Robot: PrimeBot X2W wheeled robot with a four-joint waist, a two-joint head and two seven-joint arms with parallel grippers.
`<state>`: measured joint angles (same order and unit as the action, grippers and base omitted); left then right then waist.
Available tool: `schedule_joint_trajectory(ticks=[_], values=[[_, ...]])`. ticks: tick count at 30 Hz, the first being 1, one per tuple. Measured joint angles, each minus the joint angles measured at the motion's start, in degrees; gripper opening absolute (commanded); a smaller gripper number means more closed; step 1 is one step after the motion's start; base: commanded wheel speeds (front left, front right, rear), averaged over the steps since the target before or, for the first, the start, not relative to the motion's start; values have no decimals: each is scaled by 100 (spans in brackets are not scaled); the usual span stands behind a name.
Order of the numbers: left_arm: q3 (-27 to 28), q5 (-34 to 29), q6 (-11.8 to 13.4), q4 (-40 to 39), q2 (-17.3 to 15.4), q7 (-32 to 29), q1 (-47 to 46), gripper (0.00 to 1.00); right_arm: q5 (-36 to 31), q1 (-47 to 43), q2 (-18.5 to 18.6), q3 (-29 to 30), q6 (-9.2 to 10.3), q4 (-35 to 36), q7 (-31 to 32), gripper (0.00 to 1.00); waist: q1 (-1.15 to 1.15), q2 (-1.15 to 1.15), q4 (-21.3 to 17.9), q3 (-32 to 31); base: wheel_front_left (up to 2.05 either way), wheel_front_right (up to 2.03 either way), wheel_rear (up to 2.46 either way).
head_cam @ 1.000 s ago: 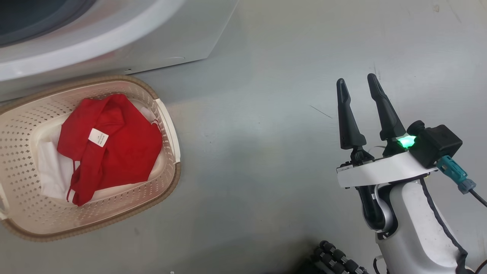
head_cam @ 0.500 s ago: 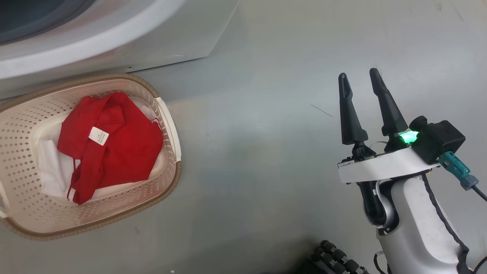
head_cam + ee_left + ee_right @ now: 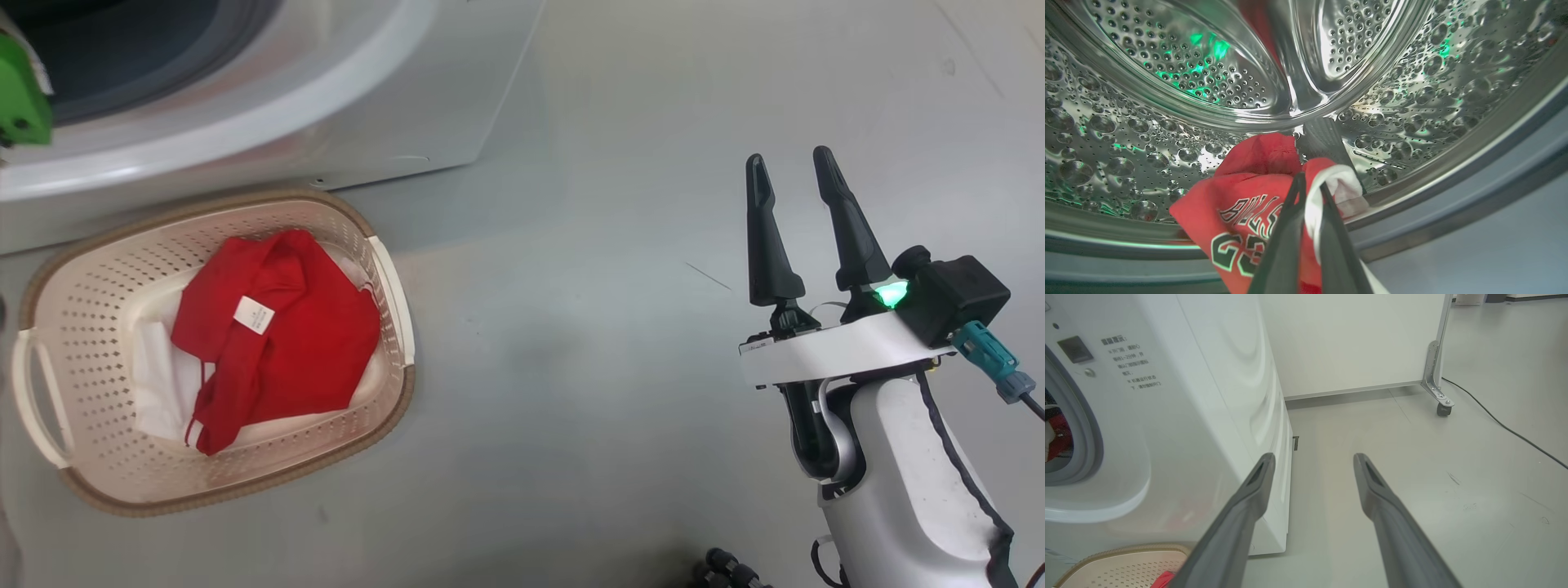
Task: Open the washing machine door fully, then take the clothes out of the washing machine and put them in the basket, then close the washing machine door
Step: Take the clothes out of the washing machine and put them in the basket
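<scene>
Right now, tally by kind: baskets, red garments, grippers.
Baskets: 1, the basket
Red garments: 2, basket garment, drum garment
Grippers: 2, left gripper shut on drum garment, right gripper open
Total: 5

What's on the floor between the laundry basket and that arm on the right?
In the head view, the floor between the basket and the right gripper is bare, save one thin scratch.

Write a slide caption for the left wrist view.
Left gripper shut on the white-trimmed red fabric garment inside the shiny perforated steel drum.
</scene>
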<state>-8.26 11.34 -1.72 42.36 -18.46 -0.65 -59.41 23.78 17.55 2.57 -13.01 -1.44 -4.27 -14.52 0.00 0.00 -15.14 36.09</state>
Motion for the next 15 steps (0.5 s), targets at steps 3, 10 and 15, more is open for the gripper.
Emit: schedule_joint_trajectory(ticks=[3,10,15], values=[[-43,65,-98,20,137,278,215,0,-68,-1,0,33,-5,-54,0,100,0,0,68,-156,0,0,0],[-113,175,-221,41,388,872,675,0,-234,-63,2,171,-52,-194,0,100,0,0,264,-567,0,0,0],[-144,259,-320,31,557,1225,979,0,-302,-179,3,260,-97,-272,0,100,0,0,430,-883,0,0,0]])
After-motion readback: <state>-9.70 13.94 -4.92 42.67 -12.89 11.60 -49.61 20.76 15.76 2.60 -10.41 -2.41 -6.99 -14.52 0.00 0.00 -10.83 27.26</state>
